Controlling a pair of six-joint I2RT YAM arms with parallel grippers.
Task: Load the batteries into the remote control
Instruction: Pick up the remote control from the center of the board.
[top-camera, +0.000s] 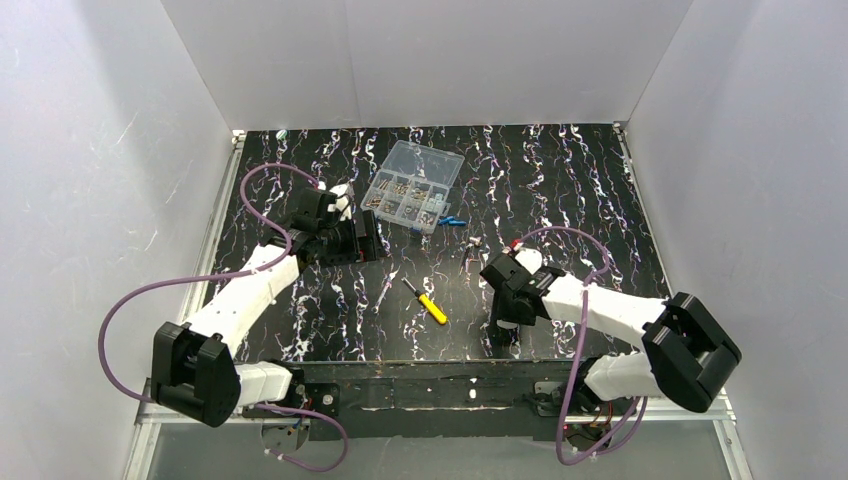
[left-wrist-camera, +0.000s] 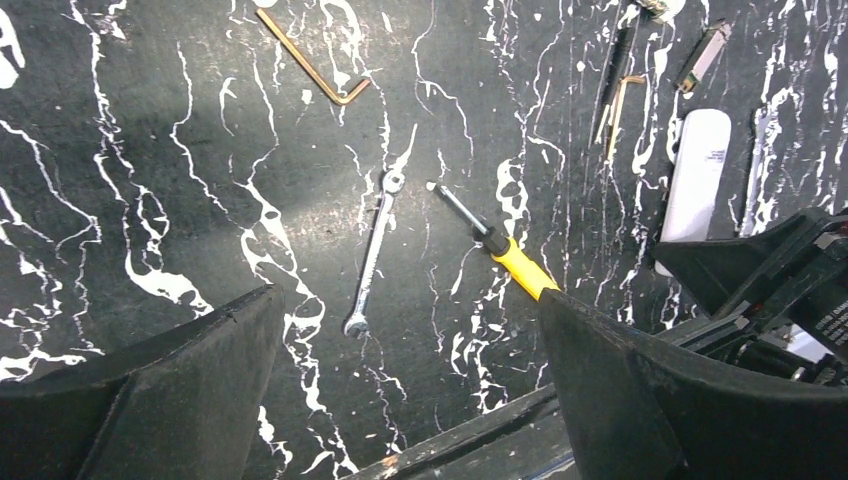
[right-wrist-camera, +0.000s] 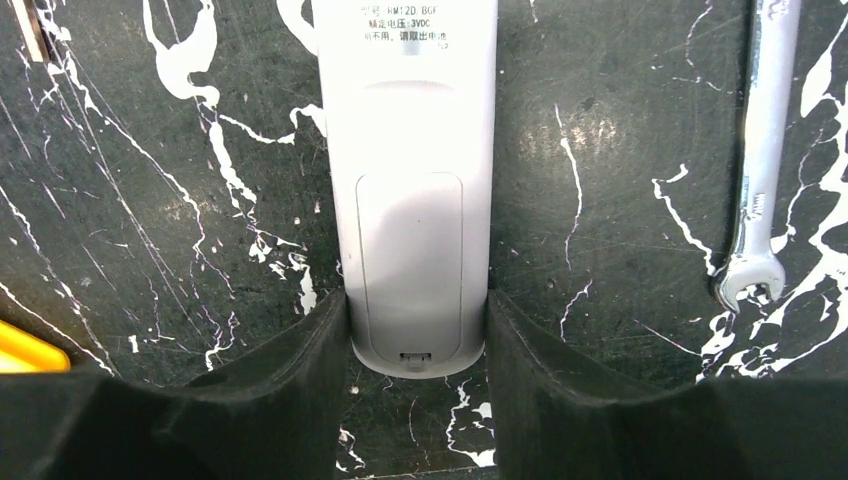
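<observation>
The remote control (right-wrist-camera: 415, 150) lies flat on the black marbled table (right-wrist-camera: 600, 120), back side up with its battery cover on. My right gripper (right-wrist-camera: 417, 300) is shut on its near end, one finger against each long side. The remote also shows in the left wrist view (left-wrist-camera: 695, 180), with the right gripper (left-wrist-camera: 775, 270) at its end. A blue-handled tool lies beside the clear box, far from both grippers. My left gripper (top-camera: 375, 240) hovers over the table at the left, open wide and empty (left-wrist-camera: 405, 300).
A yellow-handled screwdriver (top-camera: 427, 302) lies at the table's middle front, between the arms. A clear compartment box (top-camera: 412, 185) with small metal parts stands at the back. A small wrench (left-wrist-camera: 372, 250) and a brass hex key (left-wrist-camera: 310, 65) lie near the screwdriver. Another wrench (right-wrist-camera: 760, 150) lies right of the remote.
</observation>
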